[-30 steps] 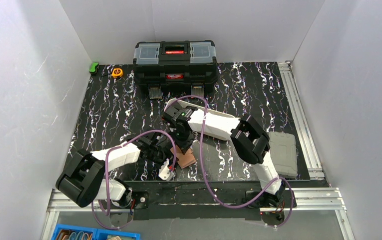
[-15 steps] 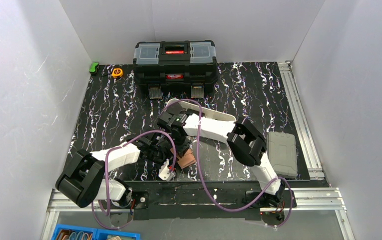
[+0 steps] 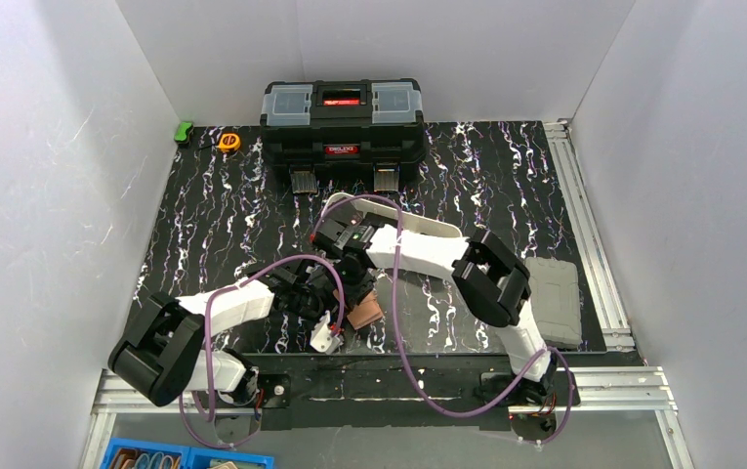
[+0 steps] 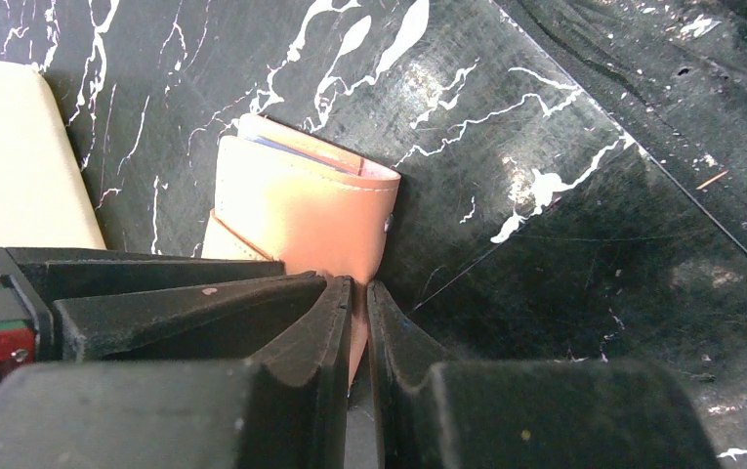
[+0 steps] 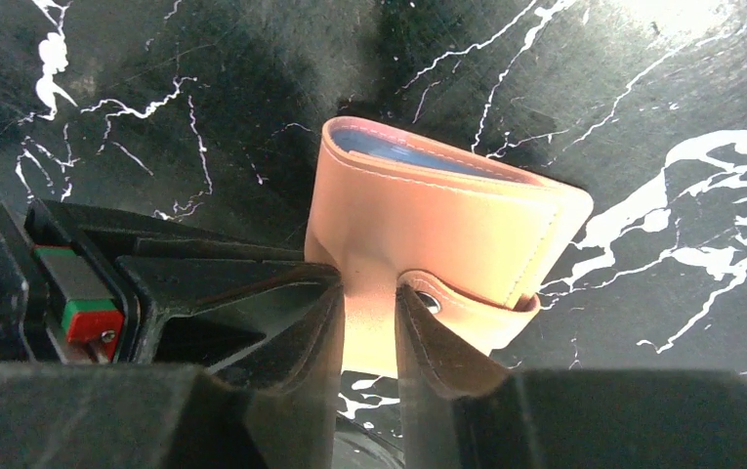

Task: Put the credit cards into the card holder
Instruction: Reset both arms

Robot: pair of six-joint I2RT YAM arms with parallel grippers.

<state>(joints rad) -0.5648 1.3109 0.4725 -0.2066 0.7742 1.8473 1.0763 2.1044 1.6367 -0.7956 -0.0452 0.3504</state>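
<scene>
Tan card holder (image 3: pixel 363 313) lies folded on the black marbled mat (image 3: pixel 486 166) near the front edge, between both arms. The left gripper (image 4: pixel 359 291) and the right gripper (image 5: pixel 369 293) each pinch its leather. In both wrist views its long axis runs crosswise and its open mouth faces away, showing a pale blue card (image 5: pixel 418 154) edge.

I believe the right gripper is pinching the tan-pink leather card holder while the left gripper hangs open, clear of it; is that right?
Not quite: the left gripper is shut on the tan-pink leather card holder too, its jaws closed on its edge, as the left wrist view shows. The right gripper is pinching it, as you said.
</scene>
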